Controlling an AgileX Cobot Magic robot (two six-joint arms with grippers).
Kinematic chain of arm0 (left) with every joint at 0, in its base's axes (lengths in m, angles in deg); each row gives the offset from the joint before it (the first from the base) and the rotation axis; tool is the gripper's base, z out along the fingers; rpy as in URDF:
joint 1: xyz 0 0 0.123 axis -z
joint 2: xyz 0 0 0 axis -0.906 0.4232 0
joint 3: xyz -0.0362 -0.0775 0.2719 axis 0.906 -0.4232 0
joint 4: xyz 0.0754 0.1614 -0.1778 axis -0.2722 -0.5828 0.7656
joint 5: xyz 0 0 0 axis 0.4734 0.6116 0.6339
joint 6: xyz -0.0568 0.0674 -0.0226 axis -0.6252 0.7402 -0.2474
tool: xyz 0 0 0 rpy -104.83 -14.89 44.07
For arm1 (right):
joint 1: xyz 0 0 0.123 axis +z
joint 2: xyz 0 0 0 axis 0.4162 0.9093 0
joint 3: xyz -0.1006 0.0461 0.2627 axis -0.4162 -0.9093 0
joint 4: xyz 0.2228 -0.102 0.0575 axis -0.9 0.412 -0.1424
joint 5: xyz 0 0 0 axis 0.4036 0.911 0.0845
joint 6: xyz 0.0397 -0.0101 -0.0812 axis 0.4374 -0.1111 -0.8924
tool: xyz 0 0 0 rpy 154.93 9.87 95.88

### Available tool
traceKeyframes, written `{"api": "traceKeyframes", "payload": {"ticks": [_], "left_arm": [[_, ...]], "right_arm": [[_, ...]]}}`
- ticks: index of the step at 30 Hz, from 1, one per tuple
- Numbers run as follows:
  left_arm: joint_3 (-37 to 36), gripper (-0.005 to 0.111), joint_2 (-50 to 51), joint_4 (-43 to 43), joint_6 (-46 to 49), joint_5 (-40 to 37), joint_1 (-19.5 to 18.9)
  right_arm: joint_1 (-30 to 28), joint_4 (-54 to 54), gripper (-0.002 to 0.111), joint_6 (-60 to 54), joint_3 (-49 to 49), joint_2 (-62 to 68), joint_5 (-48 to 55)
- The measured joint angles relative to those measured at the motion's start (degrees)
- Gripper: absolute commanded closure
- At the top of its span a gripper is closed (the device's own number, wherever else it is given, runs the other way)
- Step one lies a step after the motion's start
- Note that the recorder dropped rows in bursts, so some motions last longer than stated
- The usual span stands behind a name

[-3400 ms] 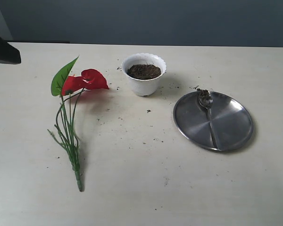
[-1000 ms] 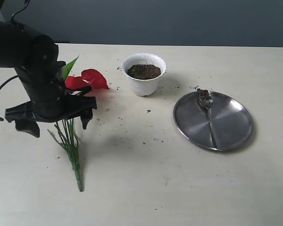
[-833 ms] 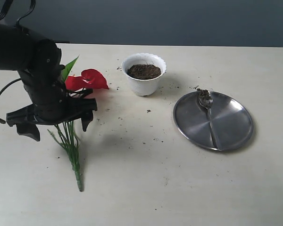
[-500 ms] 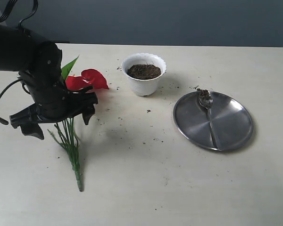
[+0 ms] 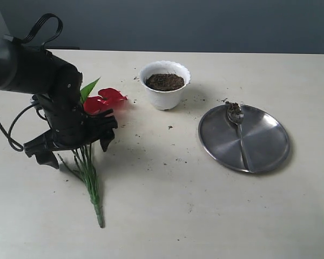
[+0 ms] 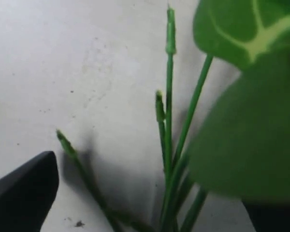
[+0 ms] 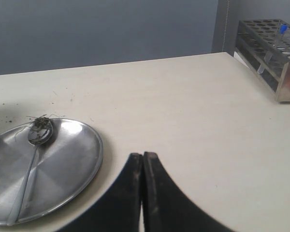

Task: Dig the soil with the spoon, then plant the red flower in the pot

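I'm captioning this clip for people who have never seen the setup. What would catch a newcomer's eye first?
The red flower lying on the left of the table, with the black left tool spread open over its stems. Next comes the white pot of dark soil at the back middle. On the right, the spoon, with soil crumbs on its bowl, lies on a round steel plate.

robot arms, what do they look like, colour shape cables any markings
The left arm is matt black with thick rounded links; thin black cables loop off it. The left gripper has a broad black crossbar ending in two short wedge-shaped fingers. The right gripper has two slim black fingers that curve outward toward their base. No markings show on either.
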Motion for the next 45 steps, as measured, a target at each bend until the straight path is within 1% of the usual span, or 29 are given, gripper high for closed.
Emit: {"api": "traceKeyframes", "payload": {"ticks": [10,21,35,45], "left_arm": [[0.00,0.014,0.00,2.16,-1.32,0.38,0.00],[0.00,0.014,0.00,1.67,-3.14,1.10,0.00],[0.00,0.014,0.51,1.25,-3.24,-2.76,0.00],[0.72,0.014,1.82,2.22,-3.46,-3.76,0.00]], "right_arm": [[0.00,0.00,0.109,0.00,0.00,0.00,0.00],[0.00,0.00,0.109,0.00,0.00,0.00,0.00],[0.00,0.00,0.109,0.00,0.00,0.00,0.00],[0.00,0.00,0.109,0.00,0.00,0.00,0.00]]}}
